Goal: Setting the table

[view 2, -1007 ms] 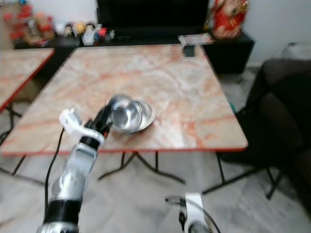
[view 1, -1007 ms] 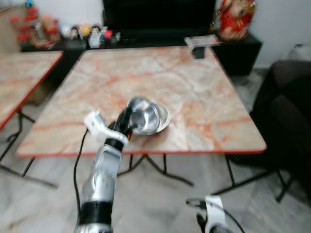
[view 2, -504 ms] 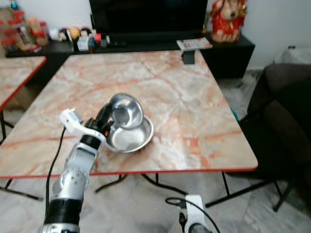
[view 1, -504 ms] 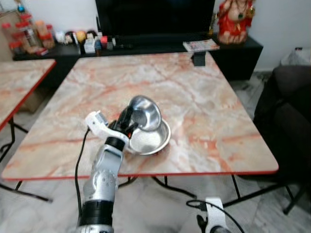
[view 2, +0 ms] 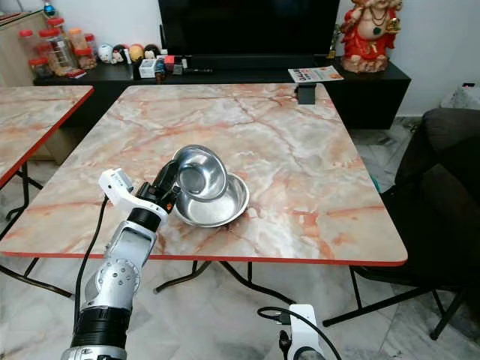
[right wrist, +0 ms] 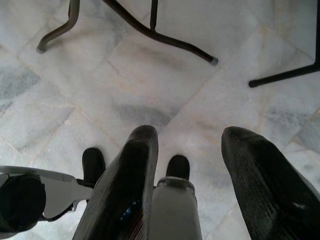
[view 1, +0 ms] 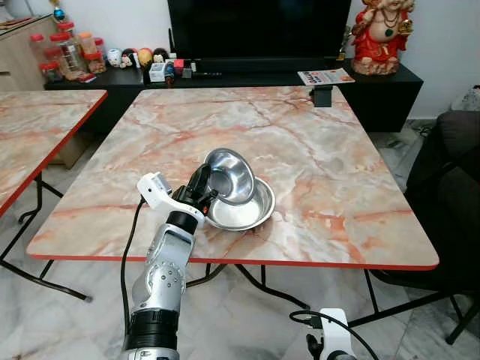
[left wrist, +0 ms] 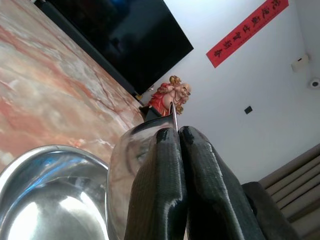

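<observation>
Marble-top table [view 1: 315, 172], red-edged, square; near edge and folding legs visible, far legs hidden beneath the top.

Large steel bowl [view 1: 247, 210], shallow, resting on the table near its front edge, left of centre. Its left rim is covered by the smaller bowl and the gripper.

Small steel bowl [view 1: 229, 175], tilted steeply, mouth facing right and forward, leaning over the large bowl's left rim. In the left wrist view its rim [left wrist: 172, 112] runs up between the two black fingers [left wrist: 160, 190]; whether its lower edge touches the large bowl cannot be made out.

Left gripper [view 1: 204, 189], fingers pressed together on the small bowl's rim, arm reaching up from below the table edge. A black cable [view 1: 126, 255] loops along the arm.

Right gripper [right wrist: 187, 165], hanging low over the tiled floor [right wrist: 150, 85], fingers spread apart and holding nothing; table legs [right wrist: 160, 35] cross the floor beyond it.

Second marble table [view 1: 37, 127], at left, cut off by the frame.

Black television [view 1: 259, 30] on a low cabinet behind the table; top cut off. Red figurine [view 1: 382, 34], booklet [view 1: 326, 76], small dark stand [view 1: 322, 95], jars [view 1: 64, 52].

Dark sofa [view 1: 457, 195], right, partly out of frame.
</observation>
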`<state>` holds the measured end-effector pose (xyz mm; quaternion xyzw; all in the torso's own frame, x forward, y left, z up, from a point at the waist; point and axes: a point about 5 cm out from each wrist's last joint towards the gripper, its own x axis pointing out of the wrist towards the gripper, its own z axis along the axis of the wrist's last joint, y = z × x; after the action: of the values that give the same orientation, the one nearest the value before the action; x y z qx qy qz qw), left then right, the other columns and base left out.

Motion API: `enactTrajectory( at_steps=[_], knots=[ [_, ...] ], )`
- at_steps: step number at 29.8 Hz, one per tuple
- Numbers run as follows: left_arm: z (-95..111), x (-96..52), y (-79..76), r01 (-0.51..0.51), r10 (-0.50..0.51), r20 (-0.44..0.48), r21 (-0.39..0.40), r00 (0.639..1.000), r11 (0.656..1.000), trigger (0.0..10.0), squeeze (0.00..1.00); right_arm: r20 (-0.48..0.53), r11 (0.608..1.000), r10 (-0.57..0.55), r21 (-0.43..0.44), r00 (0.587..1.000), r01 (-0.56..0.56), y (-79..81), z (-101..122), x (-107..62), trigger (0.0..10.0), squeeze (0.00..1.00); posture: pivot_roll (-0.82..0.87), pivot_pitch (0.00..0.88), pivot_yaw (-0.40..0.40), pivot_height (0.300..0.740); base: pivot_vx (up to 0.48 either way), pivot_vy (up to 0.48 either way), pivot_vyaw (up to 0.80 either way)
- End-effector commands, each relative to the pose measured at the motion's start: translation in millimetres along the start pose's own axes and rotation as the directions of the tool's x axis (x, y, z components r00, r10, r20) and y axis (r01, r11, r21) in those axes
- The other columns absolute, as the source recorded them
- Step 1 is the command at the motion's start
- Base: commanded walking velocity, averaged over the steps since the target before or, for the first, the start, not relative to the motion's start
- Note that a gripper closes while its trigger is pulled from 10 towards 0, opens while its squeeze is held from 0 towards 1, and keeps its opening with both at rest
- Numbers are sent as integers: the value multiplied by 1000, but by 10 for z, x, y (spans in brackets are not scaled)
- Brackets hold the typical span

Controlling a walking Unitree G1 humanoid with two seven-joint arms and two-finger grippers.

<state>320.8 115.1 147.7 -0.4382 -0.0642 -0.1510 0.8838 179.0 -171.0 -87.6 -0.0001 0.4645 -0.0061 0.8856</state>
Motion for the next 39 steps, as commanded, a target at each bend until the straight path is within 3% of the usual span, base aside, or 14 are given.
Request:
enactTrajectory(
  at_steps=[1,12,28,39],
  knots=[
    [30,39,-52,20,-20,4,-7,1000,1000,10000,0,-2,1000,0,13,1000,0,1,-1,0,10000,0,16,0,27,740,0,0,0],
    [45,41,-52,16,-15,14,-12,1000,1000,10000,0,-6,999,13,-30,1000,-14,18,-10,-1,10000,0,18,0,26,740,88,0,0],
    [74,33,-40,15,-15,19,-13,1000,1000,10000,0,-9,1000,17,-17,1000,-17,29,-28,-3,10000,0,19,0,29,740,253,0,0],
    [58,10,-52,35,-35,-2,-21,999,999,10000,0,-11,1000,19,-16,1000,-19,37,-38,-5,10000,0,21,0,32,740,0,0,0]
  ],
)
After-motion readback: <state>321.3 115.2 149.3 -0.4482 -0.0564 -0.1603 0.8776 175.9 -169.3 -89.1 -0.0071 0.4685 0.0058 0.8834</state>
